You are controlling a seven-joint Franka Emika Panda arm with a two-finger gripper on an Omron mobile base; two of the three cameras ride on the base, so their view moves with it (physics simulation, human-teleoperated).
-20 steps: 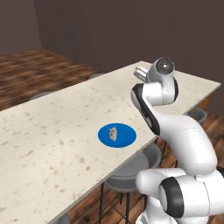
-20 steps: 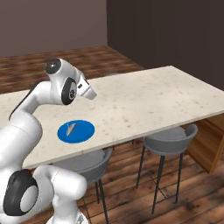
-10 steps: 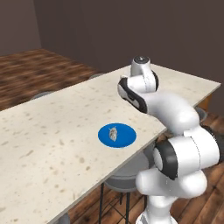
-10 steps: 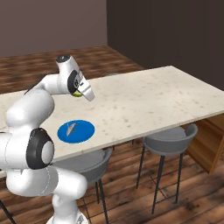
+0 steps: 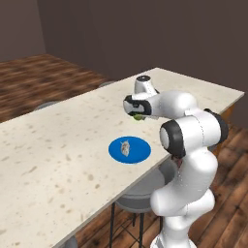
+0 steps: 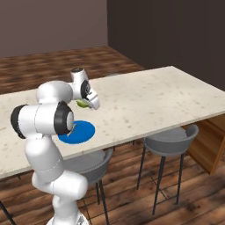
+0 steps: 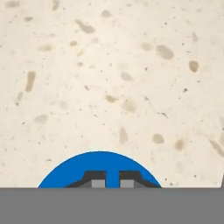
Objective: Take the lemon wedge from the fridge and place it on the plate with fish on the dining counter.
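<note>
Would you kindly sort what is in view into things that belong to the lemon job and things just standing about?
Job:
- lemon wedge, held in the shut tool
- blue plate
- fish on the plate
- dining counter

Standing about:
- grey stools under the counter
- wooden floor

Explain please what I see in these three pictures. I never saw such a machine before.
It is a white robot arm in a simulated kitchen. Two pictures come from cameras behind the arm, left and right; the third looks along its tool. The long speckled counter carries a blue plate with a small pale fish on it. The tool hangs above the counter just beyond the plate, closed on a small yellow-green lemon wedge. Grey stools stand below the counter.
</note>
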